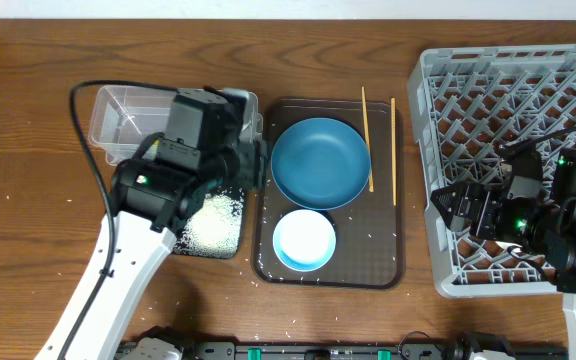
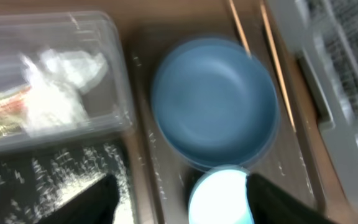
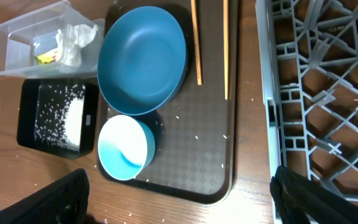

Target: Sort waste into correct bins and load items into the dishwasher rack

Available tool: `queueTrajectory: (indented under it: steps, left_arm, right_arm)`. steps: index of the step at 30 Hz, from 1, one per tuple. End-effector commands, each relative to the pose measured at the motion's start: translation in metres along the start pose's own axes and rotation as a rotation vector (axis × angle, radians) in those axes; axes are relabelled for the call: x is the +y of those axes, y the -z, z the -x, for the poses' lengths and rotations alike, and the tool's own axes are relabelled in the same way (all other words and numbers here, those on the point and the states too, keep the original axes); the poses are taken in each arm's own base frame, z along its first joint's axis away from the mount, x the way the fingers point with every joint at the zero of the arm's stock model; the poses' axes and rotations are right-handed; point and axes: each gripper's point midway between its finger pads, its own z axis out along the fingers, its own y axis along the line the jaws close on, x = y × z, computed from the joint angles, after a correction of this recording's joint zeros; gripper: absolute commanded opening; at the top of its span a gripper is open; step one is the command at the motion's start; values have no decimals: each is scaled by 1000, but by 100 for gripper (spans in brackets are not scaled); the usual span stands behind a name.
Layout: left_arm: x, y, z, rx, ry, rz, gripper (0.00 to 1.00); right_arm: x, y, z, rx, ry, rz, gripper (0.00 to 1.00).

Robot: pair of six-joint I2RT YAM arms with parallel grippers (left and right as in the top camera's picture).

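Left hand (image 2: 180,183): partly open and closing, with nothing held. It is seen over the far right corner of the black tray (image 3: 28,104), beside the plate. This view is blurred.
Right hand (image 3: 179,180): spread wide with nothing held, and seen over the left edge of the rack (image 1: 508,90).
Bowl: round and glossy, white inside with a blue rim. It stands upright at the near end of the brown tray (image 1: 368,250), just beside the plate (image 1: 320,162).
Plate: round, shallow, dark blue and smooth. It lies flat on the far half of the brown tray.
Chopsticks (image 1: 393,150): two thin, pale wooden sticks. They lie roughly parallel on the brown tray, right of the plate, and the left one runs close along the plate's rim.
Brown tray: rectangular with rounded corners and a finely textured dark surface. It sits between the black tray and the rack, and a few grains are scattered on it.
Black tray: shallow, glossy and rectangular, left of the brown tray.
Rice (image 3: 73,121): loose white grains, heaped towards the right side of the black tray.
Tub (image 1: 118,120): clear plastic with rounded corners, just beyond the black tray.
Tissue (image 3: 76,40): white and crumpled, inside the tub.
Wrapper (image 3: 47,57): yellow-green and printed, inside the tub beside the tissue.
Rack: grey plastic with an open lattice floor, at the right of the desk (image 1: 28,250).
Desk: brown wood with visible grain, and stray grains are scattered on it.
Room: a pale strip (image 1: 268,8) is seen along the far edge of the desk.
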Motion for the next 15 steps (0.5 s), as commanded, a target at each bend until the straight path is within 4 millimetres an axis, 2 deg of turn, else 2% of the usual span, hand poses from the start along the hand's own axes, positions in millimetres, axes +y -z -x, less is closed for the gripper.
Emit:
queueTrajectory:
  steps: [1,7,15]
  left_arm:
    - [-29,5,-21,83,-24,-106,61]
    - [-49,7,-56,210,-17,-110,57]
    - [-72,8,-79,263,-67,-96,55]
  right_arm:
    - [3,-4,-4,21,40,7,91]
    - [4,-9,-6,47,42,11,91]
    - [2,-13,-9,78,26,5,93]
